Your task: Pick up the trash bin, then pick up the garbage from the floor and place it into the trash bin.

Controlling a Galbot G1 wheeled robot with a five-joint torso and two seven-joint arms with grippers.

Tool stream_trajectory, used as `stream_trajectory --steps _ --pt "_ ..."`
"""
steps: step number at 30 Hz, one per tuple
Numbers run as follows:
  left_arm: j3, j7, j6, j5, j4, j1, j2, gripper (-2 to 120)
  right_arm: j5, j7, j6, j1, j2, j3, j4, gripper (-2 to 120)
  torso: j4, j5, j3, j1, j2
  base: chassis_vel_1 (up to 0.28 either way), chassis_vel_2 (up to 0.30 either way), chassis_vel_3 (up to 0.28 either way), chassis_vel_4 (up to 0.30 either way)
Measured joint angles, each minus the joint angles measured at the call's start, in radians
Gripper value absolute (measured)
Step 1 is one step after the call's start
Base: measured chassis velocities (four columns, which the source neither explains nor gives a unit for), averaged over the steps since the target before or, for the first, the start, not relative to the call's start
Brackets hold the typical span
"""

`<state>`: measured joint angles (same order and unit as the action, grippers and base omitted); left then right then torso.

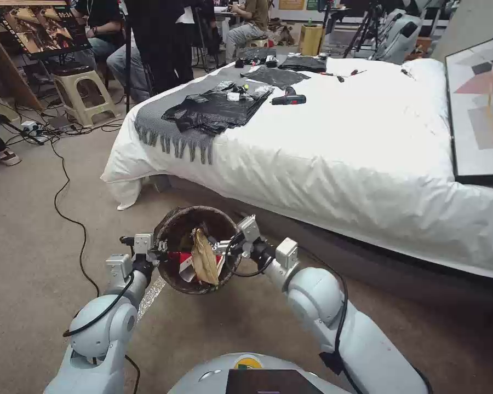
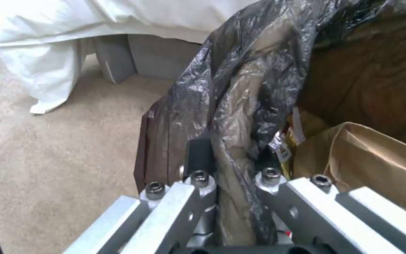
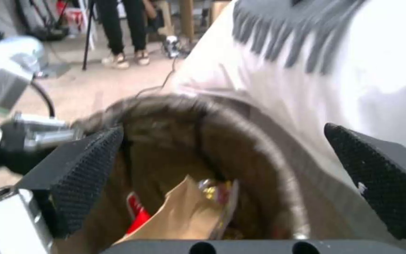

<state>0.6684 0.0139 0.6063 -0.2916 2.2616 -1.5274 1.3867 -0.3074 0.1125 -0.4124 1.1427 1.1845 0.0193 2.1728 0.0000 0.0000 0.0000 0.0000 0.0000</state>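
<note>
One left gripper (image 1: 158, 245) grips the rim of the trash bin (image 1: 172, 230), its jaws clamped tight on the crinkly dark bag (image 2: 240, 91) folded over that rim. The one round trash bin sits between the two arms, off the beige short-pile carpet floor (image 1: 27, 230), just in front of the bed (image 1: 367, 153). Inside it lies garbage: one crumpled brown paper bag (image 1: 204, 257), stiff and creased, one crushed red-and-white paper cup (image 1: 183, 262) beside it, and a shiny yellow snack wrapper (image 3: 217, 190) behind the bag. The right gripper (image 3: 240, 183) hangs over the bin's far-right rim, its jaws spread wide with nothing between them; its two black pads (image 3: 90, 176) are pebbled rubber. The bed to the right has smooth white sheets and one fringed grey throw (image 1: 170, 123).
</note>
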Motion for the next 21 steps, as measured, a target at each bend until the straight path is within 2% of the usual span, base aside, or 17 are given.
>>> stream_trajectory --steps 11,21 --pt "0.006 -0.011 0.012 -0.035 -0.005 -0.002 -0.003 3 -0.134 -0.083 -0.007 0.065 -0.031 0.102 0.110 100 -0.0001 0.0000 0.000 0.000 0.000 0.000 0.000 0.000 0.000" --pt "0.013 -0.021 0.027 -0.066 0.009 -0.003 -0.008 3 -0.138 -0.102 0.003 0.095 -0.025 0.126 0.135 100 0.0001 0.0000 0.000 0.000 0.000 0.000 0.000 0.000 0.000"
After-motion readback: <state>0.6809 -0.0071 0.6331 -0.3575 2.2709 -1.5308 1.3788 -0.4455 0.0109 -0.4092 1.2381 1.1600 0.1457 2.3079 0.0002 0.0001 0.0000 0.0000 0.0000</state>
